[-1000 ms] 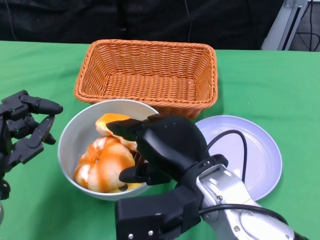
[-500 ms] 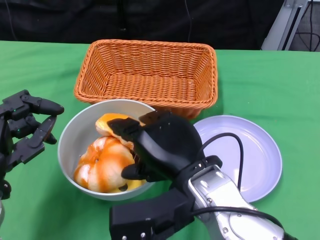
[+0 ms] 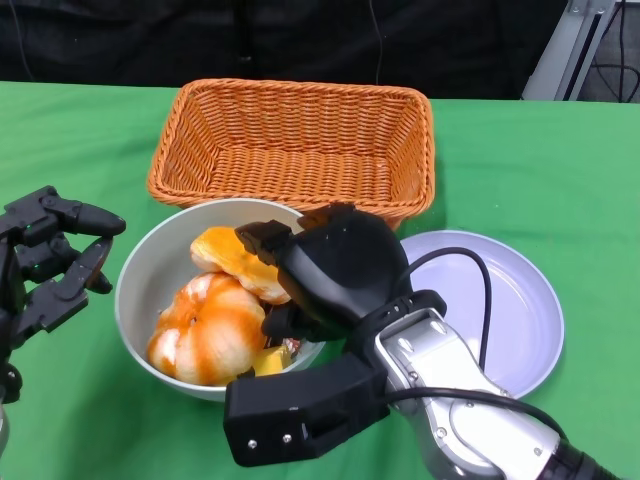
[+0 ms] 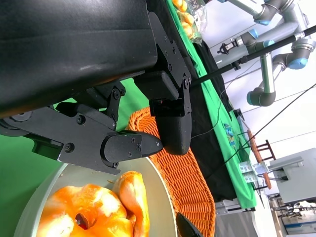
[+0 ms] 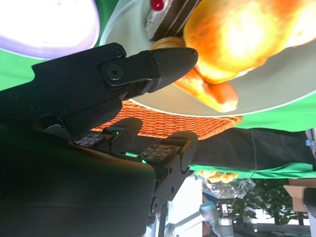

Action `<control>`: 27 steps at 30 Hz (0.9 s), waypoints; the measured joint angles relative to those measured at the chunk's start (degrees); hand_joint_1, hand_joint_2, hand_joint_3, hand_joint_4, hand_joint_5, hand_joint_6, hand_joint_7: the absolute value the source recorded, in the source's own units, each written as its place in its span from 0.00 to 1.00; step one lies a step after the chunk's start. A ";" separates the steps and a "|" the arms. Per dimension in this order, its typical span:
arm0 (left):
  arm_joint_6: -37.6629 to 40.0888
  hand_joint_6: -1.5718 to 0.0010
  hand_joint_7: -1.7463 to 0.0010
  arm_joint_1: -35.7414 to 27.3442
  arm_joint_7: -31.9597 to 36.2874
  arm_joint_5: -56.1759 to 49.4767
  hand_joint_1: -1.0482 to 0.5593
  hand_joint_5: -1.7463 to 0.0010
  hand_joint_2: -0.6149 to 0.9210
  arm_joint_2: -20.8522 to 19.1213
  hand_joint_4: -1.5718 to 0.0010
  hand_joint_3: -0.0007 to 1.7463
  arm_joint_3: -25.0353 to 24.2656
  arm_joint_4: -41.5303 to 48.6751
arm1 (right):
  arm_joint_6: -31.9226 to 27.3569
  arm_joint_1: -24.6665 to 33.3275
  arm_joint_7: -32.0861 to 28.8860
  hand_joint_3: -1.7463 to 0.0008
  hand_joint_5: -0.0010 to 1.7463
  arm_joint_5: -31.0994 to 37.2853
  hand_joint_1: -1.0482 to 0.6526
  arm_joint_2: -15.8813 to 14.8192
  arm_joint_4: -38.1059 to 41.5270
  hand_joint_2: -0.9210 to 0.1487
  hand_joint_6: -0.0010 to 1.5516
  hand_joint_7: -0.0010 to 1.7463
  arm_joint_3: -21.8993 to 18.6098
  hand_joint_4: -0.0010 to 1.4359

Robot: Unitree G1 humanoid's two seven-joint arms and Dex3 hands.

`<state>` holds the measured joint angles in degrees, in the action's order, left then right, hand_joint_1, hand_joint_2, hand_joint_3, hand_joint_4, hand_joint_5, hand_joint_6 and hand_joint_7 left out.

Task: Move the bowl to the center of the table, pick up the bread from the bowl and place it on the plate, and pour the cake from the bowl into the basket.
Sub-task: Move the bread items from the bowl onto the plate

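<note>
Two black hands in my feed: my right hand [image 3: 325,270] reaches into the grey bowl [image 3: 140,275], fingers open just short of the long golden bread [image 3: 235,258], not yet gripping it. My left hand [image 3: 50,262] hovers beside the bowl, fingers curled closed, holding nothing. A glossy orange bun [image 3: 205,335] and cake [image 5: 163,17] share the bowl. Woven orange basket [image 3: 300,150] behind, smooth pale plate [image 3: 520,310] alongside, green cloth table [image 3: 560,160], dark curtain beyond.
</note>
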<state>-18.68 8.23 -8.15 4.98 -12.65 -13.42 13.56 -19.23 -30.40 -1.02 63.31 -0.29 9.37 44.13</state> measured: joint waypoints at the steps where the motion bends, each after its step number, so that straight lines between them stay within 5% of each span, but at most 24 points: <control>1: -0.26 0.48 0.36 0.00 0.00 -0.03 0.50 0.13 0.97 -0.01 0.49 0.24 0.00 0.09 | 0.27 -0.23 -0.64 0.93 0.05 0.35 0.13 0.09 0.52 0.00 0.29 0.00 0.00 0.39; 27: -2.43 0.46 0.38 0.11 0.11 -1.26 0.51 0.14 0.97 -0.11 0.48 0.23 -0.06 0.62 | 2.82 -4.59 -7.26 0.96 0.05 -0.20 0.17 7.07 18.37 0.00 0.31 0.01 -0.24 0.41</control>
<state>-21.10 8.34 -8.05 3.72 -12.76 -13.48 14.19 -16.41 -34.98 -8.27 63.11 6.78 27.74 43.89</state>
